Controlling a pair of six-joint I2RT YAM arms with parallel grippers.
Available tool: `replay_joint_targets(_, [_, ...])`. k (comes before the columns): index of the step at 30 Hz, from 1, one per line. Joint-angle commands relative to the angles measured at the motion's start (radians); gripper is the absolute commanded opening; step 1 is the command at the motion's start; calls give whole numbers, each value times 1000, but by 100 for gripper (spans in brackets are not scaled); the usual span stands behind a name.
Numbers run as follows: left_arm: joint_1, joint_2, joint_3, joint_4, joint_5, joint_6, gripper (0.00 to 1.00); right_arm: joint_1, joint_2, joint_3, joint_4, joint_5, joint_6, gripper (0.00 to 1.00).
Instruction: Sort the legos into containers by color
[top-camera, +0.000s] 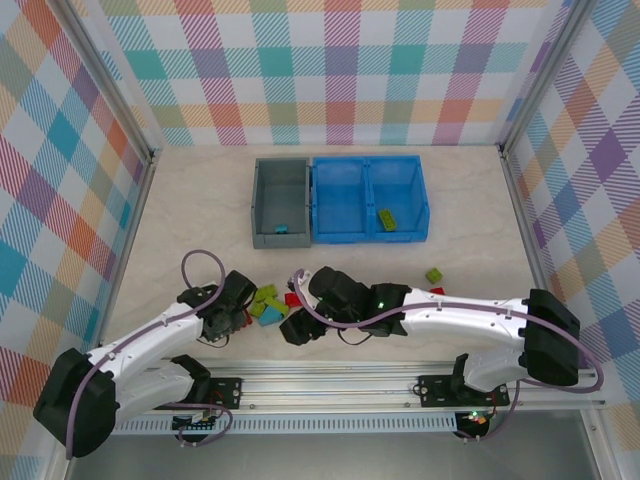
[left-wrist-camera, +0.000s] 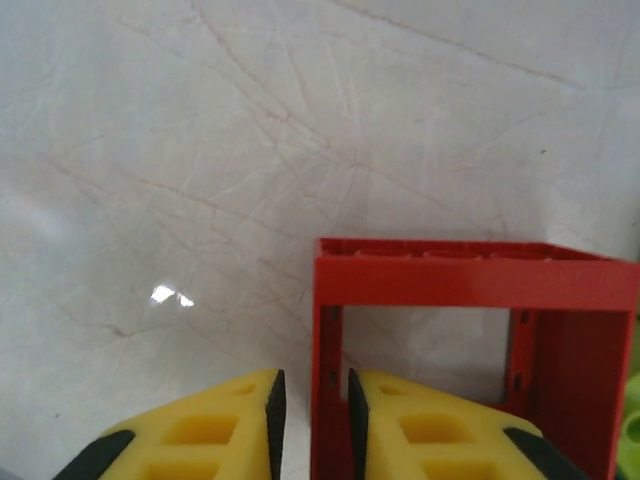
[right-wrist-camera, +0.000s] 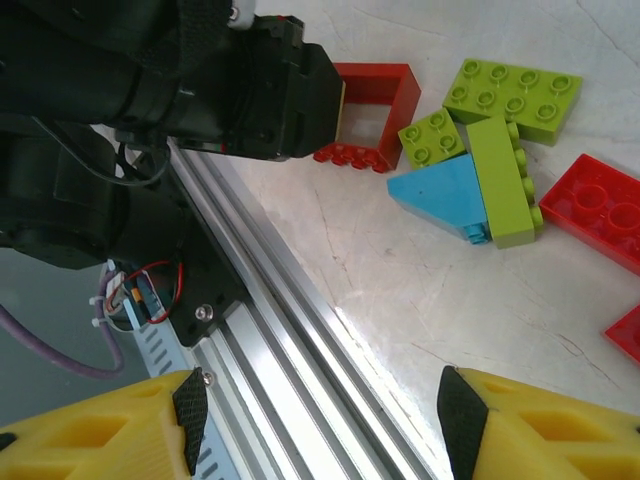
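Left gripper (left-wrist-camera: 315, 410) fingers nearly closed astride side wall of red frame (left-wrist-camera: 470, 285); firm grip unclear. Right gripper (right-wrist-camera: 320, 420) wide open, empty, over table by loose legos. Loose legos (right-wrist-camera: 500, 150) beside frame, well apart from bins (top-camera: 340, 235).

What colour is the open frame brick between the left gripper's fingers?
Red; the frame brick shows best in the left wrist view.

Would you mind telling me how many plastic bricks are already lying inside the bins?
2: a light blue brick in the small grey plastic bin, and a lime green brick in the right compartment of the bright blue plastic bin. The near walls may hide others.
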Motion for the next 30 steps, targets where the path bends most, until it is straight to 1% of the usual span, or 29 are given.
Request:
replay_joint_targets(1, [13,0,-1,26,-30,32,13,8,2,34,33,-1,15,64])
replay_joint_targets(4, [13,-30,15,-7,-60,44,1,10,-11,28,26,14,20,63])
replay_joint_targets(7, [14,-85,97,-96,-103,80,0,10,-55,31,2,73,18,61])
replay_joint_targets(8, [12,-96,139,-130,-115,95,0,9,-74,36,-17,110,13,61])
replay_joint_targets(9, [11,-102,196,-156,-119,130,0,8,-101,45,-45,175,13,61])
replay_joint_targets(10, [8,-95,264,-170,-107,177,0,5,-131,53,-77,255,18,60])
replay_joint_targets(11, [4,-71,328,-180,-91,209,0,0,-157,56,-92,304,19,59])
replay_joint_targets(13, [-16,27,497,-205,-57,276,0,-28,-213,69,-137,433,52,59])
replay_joint_targets(15, [-41,152,648,-199,-17,331,0,-75,-253,73,-142,481,67,59])
replay_joint_targets(17, [-58,281,788,-170,30,374,0,-111,-274,84,-158,555,80,60])
replay_joint_targets(20, [-71,499,1022,-154,73,428,0,-206,-274,131,-208,582,111,60])
replay_joint_targets(25, [-73,866,1433,-197,116,488,0,-358,-273,169,-226,568,147,63])
replay_joint_targets(30, [-68,1171,1789,-269,104,523,0,-440,-278,185,-231,506,157,64])
